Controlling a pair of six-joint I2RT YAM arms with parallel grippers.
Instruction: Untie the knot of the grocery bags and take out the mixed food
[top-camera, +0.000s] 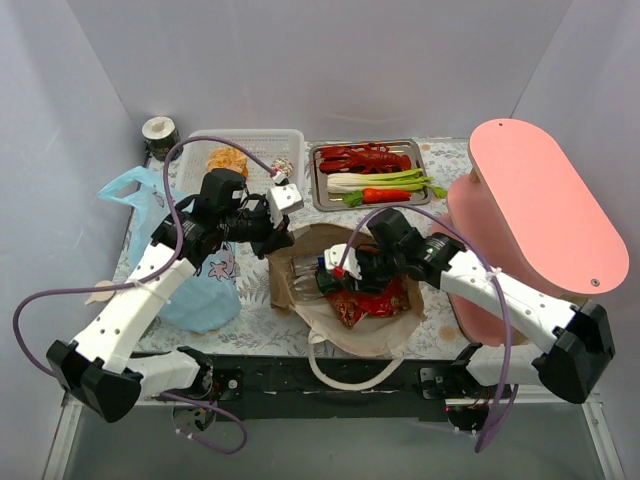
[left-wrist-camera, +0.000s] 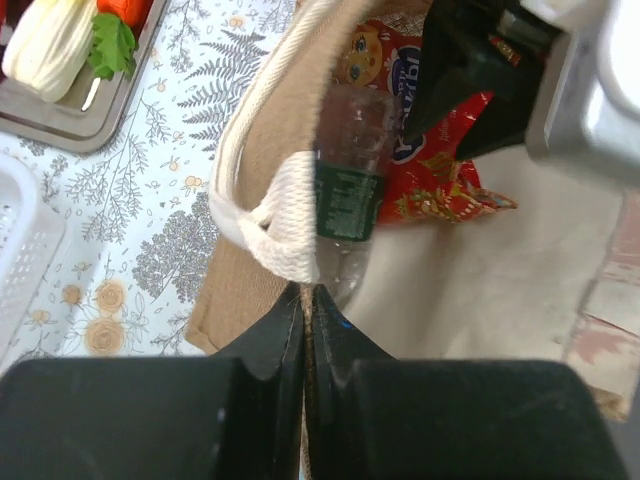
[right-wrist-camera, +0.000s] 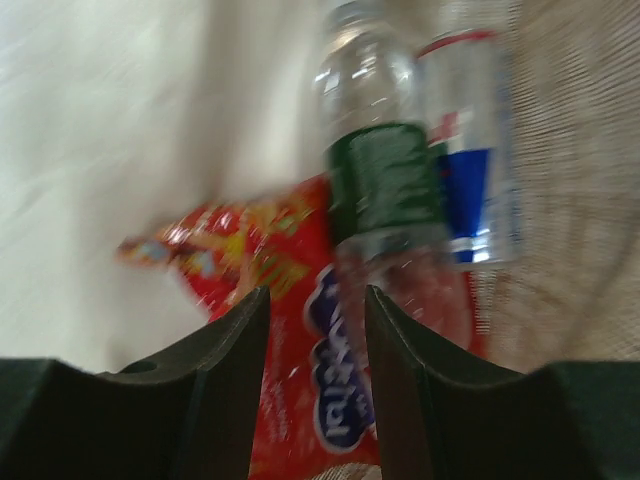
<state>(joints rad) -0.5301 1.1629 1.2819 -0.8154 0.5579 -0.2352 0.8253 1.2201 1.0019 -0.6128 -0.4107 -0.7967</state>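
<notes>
Stiff brown bag (left-wrist-camera: 232, 290) stands open; shiny red snack packet (top-camera: 375, 302) still inside. My left hand (left-wrist-camera: 303, 290) pinches its rim, right hand (right-wrist-camera: 316, 295) spread.

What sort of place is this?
Probably a robot test booth, not a kitchen: plain walls box in a small table, two arms are bolted at its near edge, and a toy-looking lobster lies on a metal tray.

2 bags (top-camera: 195, 295) (top-camera: 375, 337), 1 lobster (top-camera: 365, 157), 1 leek (top-camera: 375, 180), 1 carrot (top-camera: 385, 195), 1 packet (top-camera: 375, 303).
</notes>
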